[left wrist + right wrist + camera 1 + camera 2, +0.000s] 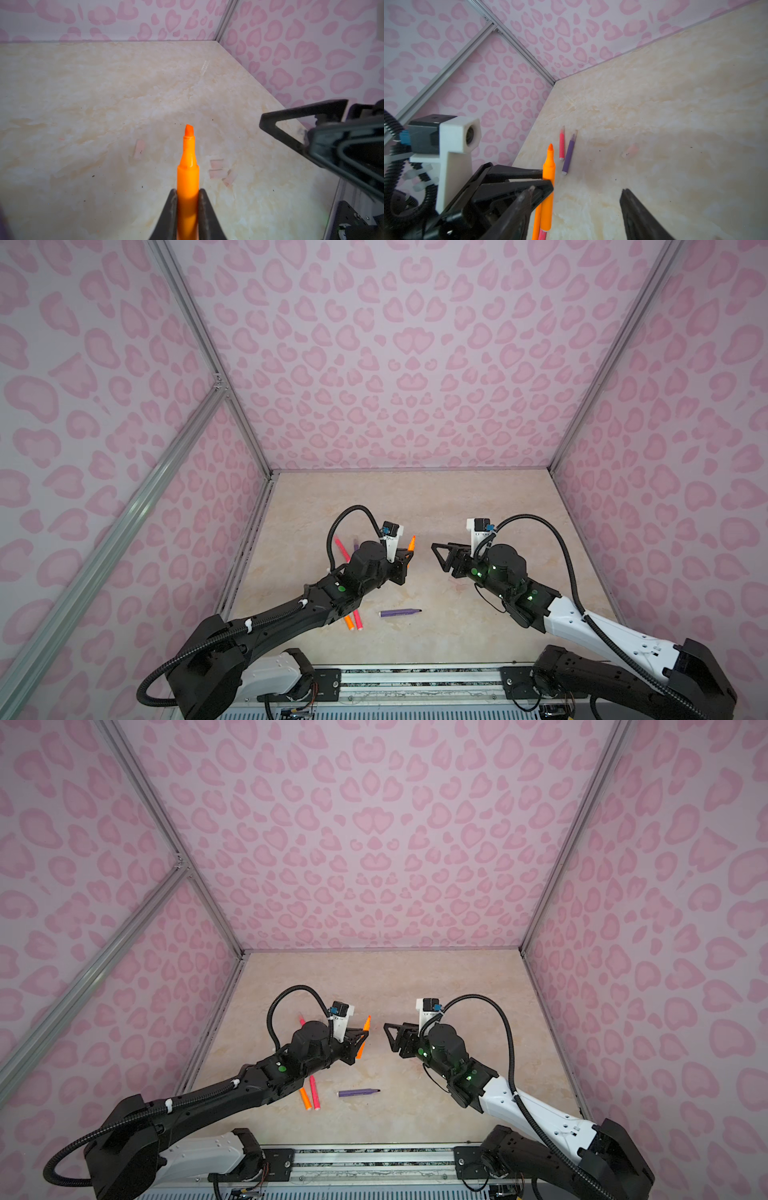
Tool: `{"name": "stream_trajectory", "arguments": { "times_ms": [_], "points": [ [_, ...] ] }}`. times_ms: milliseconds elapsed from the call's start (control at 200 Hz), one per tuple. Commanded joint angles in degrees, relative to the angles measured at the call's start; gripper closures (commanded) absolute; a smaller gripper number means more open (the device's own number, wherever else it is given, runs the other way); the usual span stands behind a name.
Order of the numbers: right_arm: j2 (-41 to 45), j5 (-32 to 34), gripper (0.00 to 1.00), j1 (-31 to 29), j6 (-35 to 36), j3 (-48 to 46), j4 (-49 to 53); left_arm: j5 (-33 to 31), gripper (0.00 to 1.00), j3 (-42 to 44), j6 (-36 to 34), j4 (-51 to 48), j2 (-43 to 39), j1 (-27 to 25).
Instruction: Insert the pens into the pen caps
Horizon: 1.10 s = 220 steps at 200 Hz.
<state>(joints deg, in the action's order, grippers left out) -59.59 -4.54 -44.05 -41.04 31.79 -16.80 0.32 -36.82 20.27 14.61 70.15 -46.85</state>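
My left gripper (188,192) is shut on an orange pen (188,166), with its bare chisel tip pointing away from the wrist. Both top views show this pen (411,545) (366,1025) held above the table near the middle. My right gripper (577,190) stands open and empty, a short way to the right of the held pen (549,166), facing it (436,556). Several clear pinkish pen caps (139,149) (217,164) lie on the table beyond the held pen. Another cap (631,150) shows faintly in the right wrist view.
A purple pen (399,612) lies near the front of the table. An orange pen (348,622) and a pink pen (357,620) lie partly under the left arm. Behind that arm lie another pink pen (561,145) and purple pen (568,155). Patterned walls close in three sides.
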Motion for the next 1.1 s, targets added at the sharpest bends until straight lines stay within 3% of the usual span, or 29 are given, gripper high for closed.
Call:
{"name": "stream_trajectory", "arguments": {
  "times_ms": [0, 165, 555, 1095],
  "points": [
    [-0.7, 0.0, 0.31, -2.2, 1.5, 0.9, -2.9, 5.1, 0.97, -0.1, -1.8, 5.3, -0.2, -0.4],
    [-2.0, -0.2, 0.33, -3.5, 1.2, 1.6, -3.0, 5.4, 0.97, 0.1, -3.1, 5.9, -0.5, -1.4],
    [-6.5, -1.4, 0.52, -4.3, 0.3, 3.4, -2.6, 3.2, 0.97, -0.5, -5.8, 4.3, -1.6, -4.2],
    [-9.3, -1.5, 0.9, -4.9, -1.3, 4.6, -1.9, -2.3, 0.97, -1.5, -5.5, 2.3, -1.7, -5.5]
  ]
}}
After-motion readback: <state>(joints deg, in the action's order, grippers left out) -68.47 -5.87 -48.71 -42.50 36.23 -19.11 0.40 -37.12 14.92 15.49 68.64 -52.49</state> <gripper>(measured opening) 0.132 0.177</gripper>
